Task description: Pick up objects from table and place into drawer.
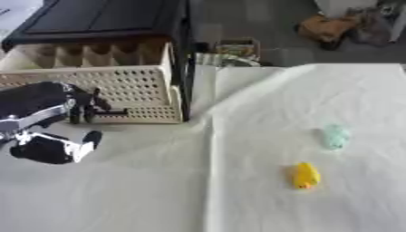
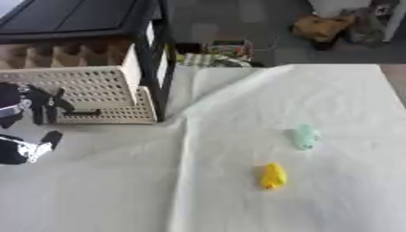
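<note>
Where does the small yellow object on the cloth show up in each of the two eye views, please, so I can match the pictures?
Left eye view: the yellow object lies right of centre, low in the picture, on the white cloth.
Right eye view: it sits nearer the centre, at about the same height.
Shared landmark: in both views the pale green object lies just above it and slightly to its right, apart from it.

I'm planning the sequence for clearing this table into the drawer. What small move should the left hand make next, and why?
Probably a small move upward at the drawer front. The left hand sits by the beige drawer front holding nothing that I can see, while the yellow object and the pale green object lie out on the cloth, apart from each other. The right hand is out of view.
</note>
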`<act>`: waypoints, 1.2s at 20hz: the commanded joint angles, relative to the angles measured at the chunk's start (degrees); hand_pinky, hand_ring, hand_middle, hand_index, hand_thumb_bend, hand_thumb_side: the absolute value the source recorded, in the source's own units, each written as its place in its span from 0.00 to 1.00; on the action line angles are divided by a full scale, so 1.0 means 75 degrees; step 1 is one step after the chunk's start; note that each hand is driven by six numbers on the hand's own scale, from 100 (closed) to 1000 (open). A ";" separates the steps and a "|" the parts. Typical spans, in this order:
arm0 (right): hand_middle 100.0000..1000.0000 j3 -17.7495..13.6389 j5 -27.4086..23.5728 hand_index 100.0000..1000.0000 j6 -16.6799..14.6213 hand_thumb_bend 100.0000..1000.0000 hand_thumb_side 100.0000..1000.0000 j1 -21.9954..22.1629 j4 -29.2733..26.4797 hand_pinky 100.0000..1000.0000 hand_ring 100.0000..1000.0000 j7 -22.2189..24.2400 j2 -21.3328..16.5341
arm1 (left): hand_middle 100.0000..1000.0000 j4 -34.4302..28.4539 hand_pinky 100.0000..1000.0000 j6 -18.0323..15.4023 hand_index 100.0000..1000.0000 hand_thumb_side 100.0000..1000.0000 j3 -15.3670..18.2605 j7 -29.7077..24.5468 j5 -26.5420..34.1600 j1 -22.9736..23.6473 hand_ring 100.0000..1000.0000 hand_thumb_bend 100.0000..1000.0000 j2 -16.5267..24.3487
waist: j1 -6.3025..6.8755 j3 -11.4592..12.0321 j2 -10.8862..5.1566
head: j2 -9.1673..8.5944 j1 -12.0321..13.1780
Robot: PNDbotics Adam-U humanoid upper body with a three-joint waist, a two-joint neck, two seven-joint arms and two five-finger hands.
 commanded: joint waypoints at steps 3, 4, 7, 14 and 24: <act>0.23 -0.0067 0.0003 0.68 0.0011 0.27 0.78 -0.0072 -0.0110 0.53 0.56 -0.0020 -0.0093 | 0.57 0.0020 0.19 0.0073 0.87 0.34 0.0143 0.0164 -0.0094 -0.0174 0.52 0.01 0.0159 | 0.0014 -0.0016 -0.0097 | -0.0142 0.0002; 0.23 -0.0064 0.0003 0.68 0.0014 0.27 0.78 -0.0077 -0.0110 0.53 0.56 -0.0015 -0.0089 | 0.56 0.0039 0.19 0.0086 0.88 0.34 0.0143 0.0205 -0.0076 -0.0208 0.51 0.01 0.0147 | 0.0019 -0.0021 -0.0089 | -0.0152 0.0002; 0.23 -0.0060 0.0011 0.68 0.0018 0.27 0.79 -0.0081 -0.0110 0.53 0.56 -0.0004 -0.0079 | 0.56 0.0123 0.19 0.0134 0.88 0.34 0.0143 0.0370 -0.0009 -0.0322 0.51 0.01 0.0111 | 0.0024 -0.0036 -0.0072 | -0.0162 -0.0004; 0.23 -0.0066 0.0034 0.67 0.0010 0.27 0.78 -0.0076 -0.0110 0.52 0.56 -0.0009 -0.0042 | 0.57 0.0343 0.18 0.0151 0.91 0.34 0.0060 0.0659 0.0069 -0.0644 0.51 0.01 0.0006 | 0.0032 -0.0082 -0.0024 | -0.0206 0.0037; 0.22 -0.0072 0.0047 0.67 0.0022 0.27 0.78 -0.0065 -0.0110 0.52 0.56 -0.0011 0.0015 | 0.59 0.0651 0.20 0.0197 0.93 0.34 0.0028 0.1088 -0.0199 -0.0901 0.53 0.01 -0.0084 | 0.0057 -0.0112 0.0041 | -0.0276 0.0053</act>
